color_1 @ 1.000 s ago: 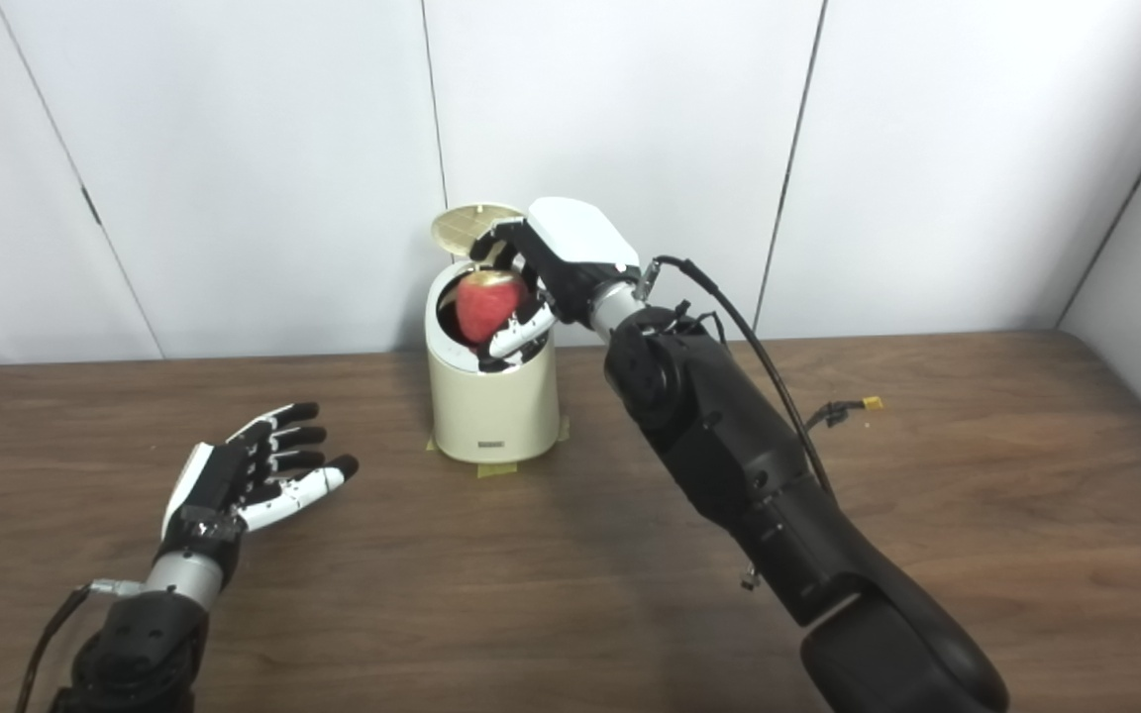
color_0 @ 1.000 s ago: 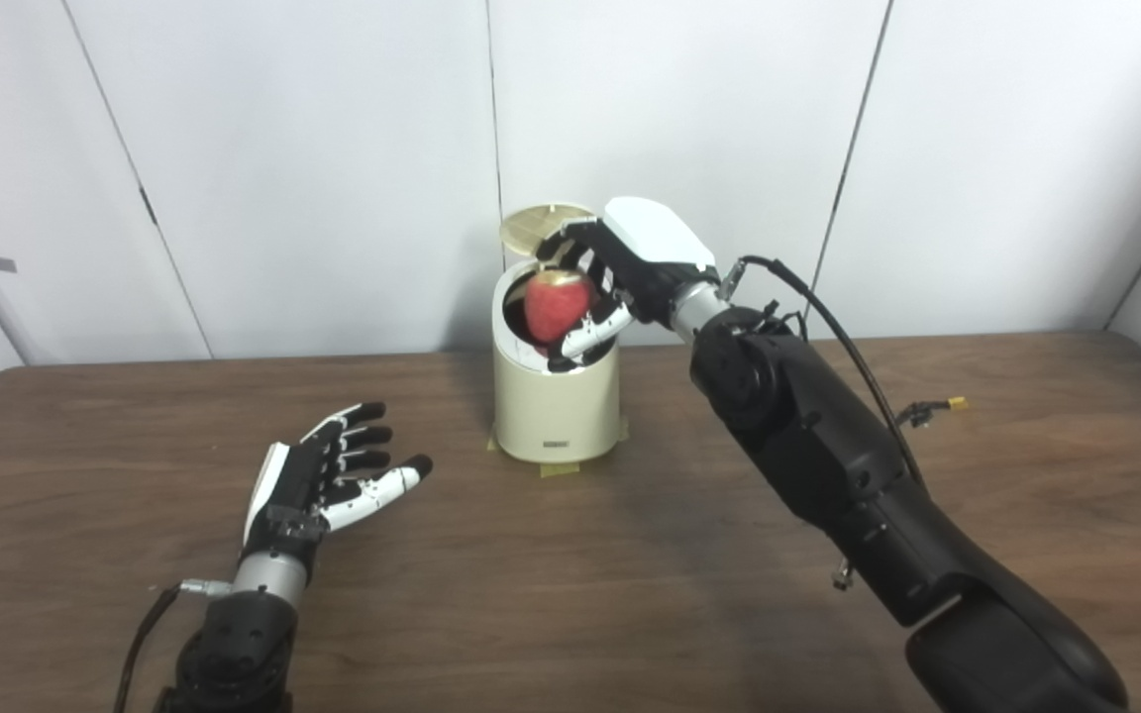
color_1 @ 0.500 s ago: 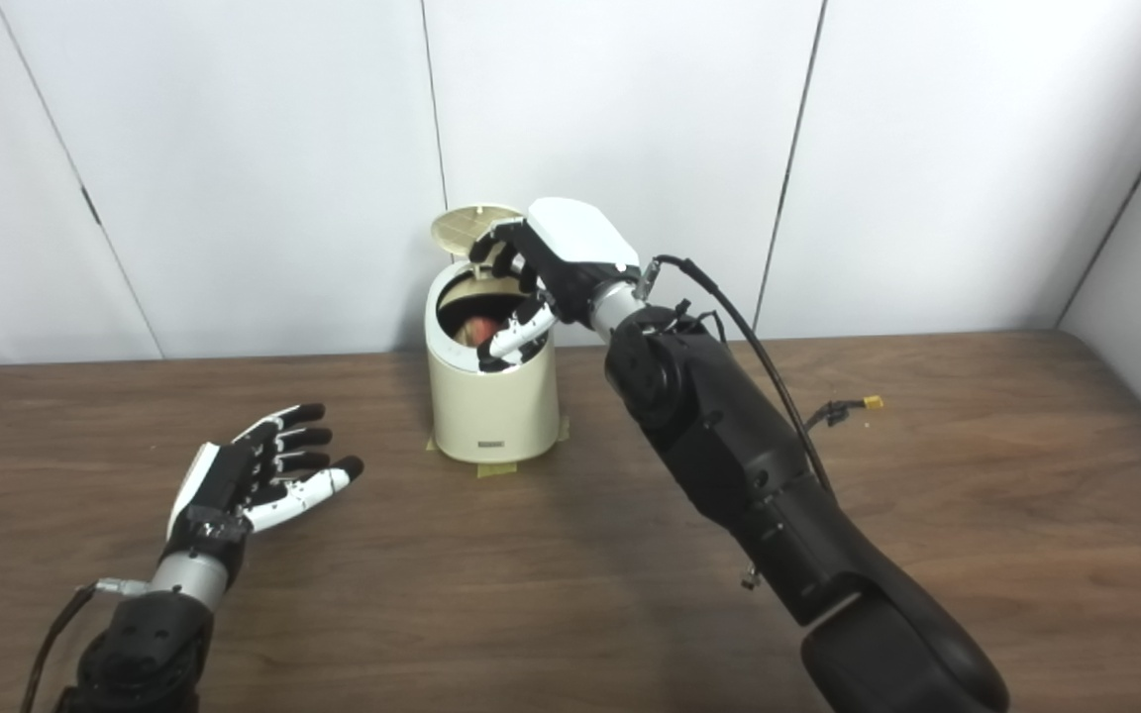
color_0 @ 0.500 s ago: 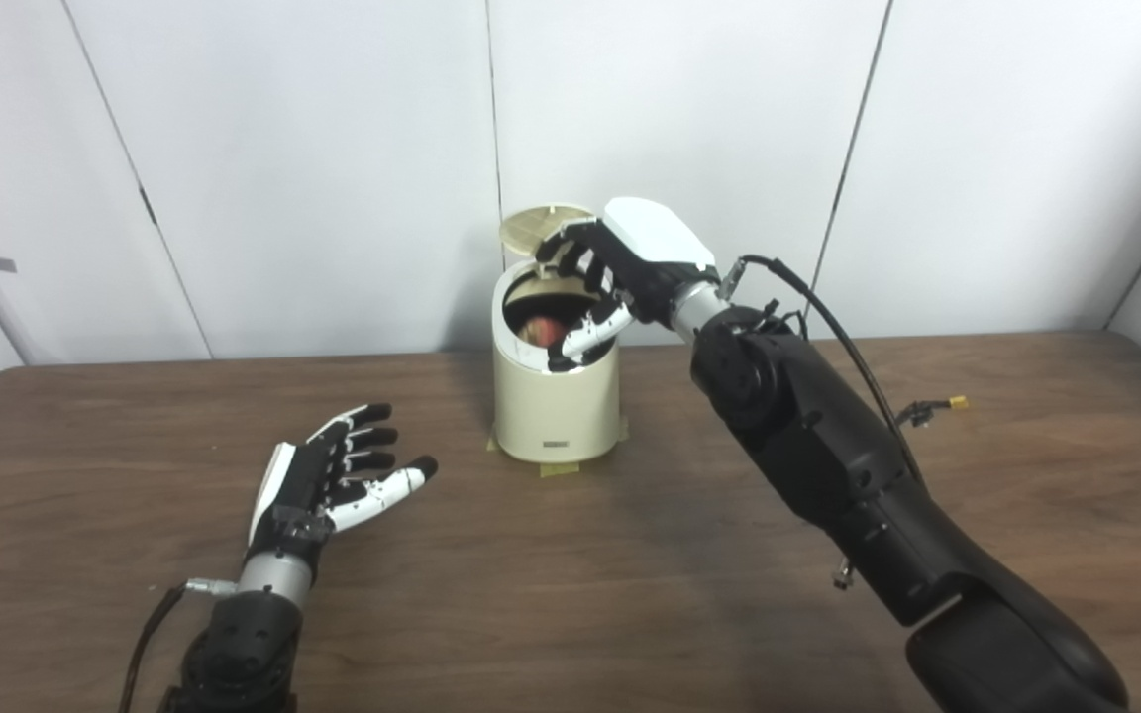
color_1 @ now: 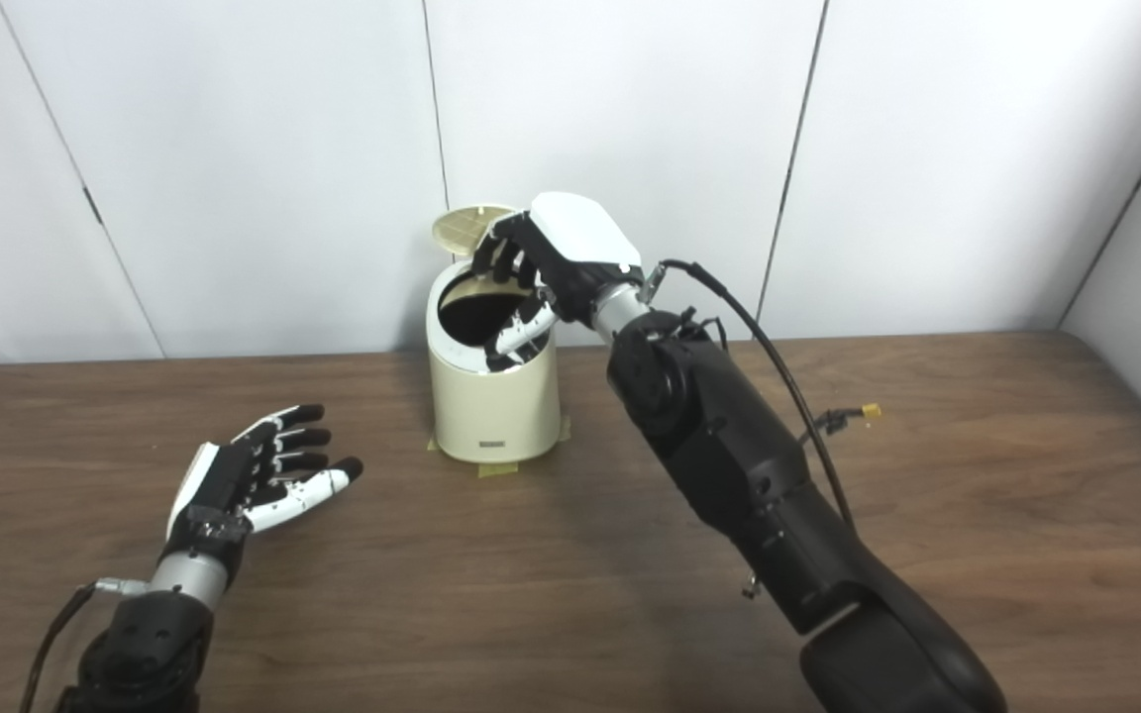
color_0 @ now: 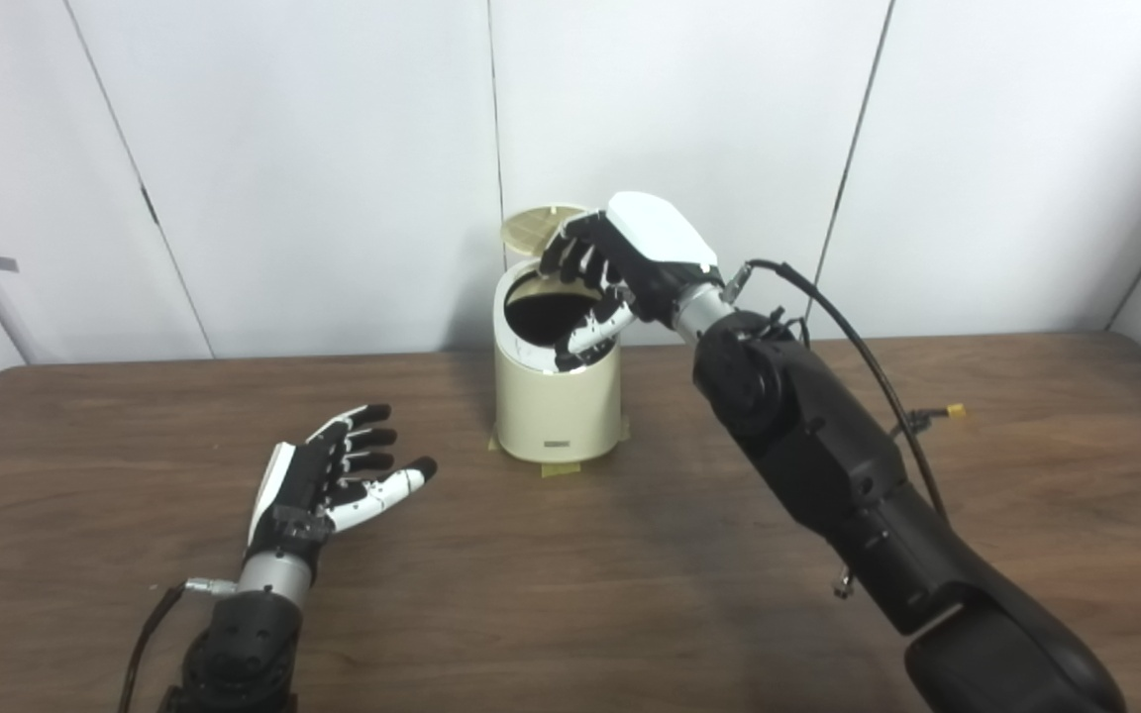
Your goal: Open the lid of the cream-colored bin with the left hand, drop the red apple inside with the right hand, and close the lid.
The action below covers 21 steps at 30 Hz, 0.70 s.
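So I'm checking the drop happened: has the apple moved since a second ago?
Yes. It went down out of the right hand into the cream-colored bin and is now out of sight in the dark opening.

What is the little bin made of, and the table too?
The bin looks like smooth cream plastic: its wall is even, with a soft sheen and no seams. Its raised lid looks like the same plastic, ribbed underneath. The table looks like dark wood or a wood-print top; streaky brown grain shows, but which one is unclear.
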Tool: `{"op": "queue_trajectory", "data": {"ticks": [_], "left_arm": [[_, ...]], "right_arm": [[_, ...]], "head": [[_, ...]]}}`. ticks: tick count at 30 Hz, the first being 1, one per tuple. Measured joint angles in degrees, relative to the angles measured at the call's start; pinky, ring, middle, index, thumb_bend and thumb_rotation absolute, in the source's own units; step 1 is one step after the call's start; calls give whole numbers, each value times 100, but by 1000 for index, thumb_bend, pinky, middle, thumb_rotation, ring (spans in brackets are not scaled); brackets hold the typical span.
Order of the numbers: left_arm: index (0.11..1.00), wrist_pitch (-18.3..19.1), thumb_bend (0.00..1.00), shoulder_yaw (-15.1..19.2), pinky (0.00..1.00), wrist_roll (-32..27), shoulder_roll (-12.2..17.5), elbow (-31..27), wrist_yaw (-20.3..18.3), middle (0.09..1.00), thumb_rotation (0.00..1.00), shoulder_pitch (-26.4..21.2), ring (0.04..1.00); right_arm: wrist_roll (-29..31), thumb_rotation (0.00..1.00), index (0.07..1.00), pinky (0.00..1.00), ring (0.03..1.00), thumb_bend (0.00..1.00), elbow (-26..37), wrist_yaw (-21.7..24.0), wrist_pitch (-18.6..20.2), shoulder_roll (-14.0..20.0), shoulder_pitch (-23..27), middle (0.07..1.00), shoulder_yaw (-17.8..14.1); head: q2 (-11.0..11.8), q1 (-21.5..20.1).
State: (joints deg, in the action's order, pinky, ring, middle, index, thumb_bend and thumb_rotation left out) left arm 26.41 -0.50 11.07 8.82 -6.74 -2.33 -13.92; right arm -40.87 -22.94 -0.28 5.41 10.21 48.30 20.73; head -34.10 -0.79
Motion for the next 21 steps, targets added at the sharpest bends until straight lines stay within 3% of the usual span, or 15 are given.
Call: {"op": "queue_trajectory", "data": {"ticks": [13,21], "left_arm": [[838,-6,705,21,649,-24,1,2,-4,786,203,-8,743],[829,-14,657,35,666,-95,38,14,-9,789,251,-66,748]], "right_arm": [[248,0,517,335,406,498,251,-348,-303,2,-276,507,-344],[929,0,524,334,420,499,875,-297,-203,-103,-725,492,-938]], "head": [[53,18],[97,88]]}}
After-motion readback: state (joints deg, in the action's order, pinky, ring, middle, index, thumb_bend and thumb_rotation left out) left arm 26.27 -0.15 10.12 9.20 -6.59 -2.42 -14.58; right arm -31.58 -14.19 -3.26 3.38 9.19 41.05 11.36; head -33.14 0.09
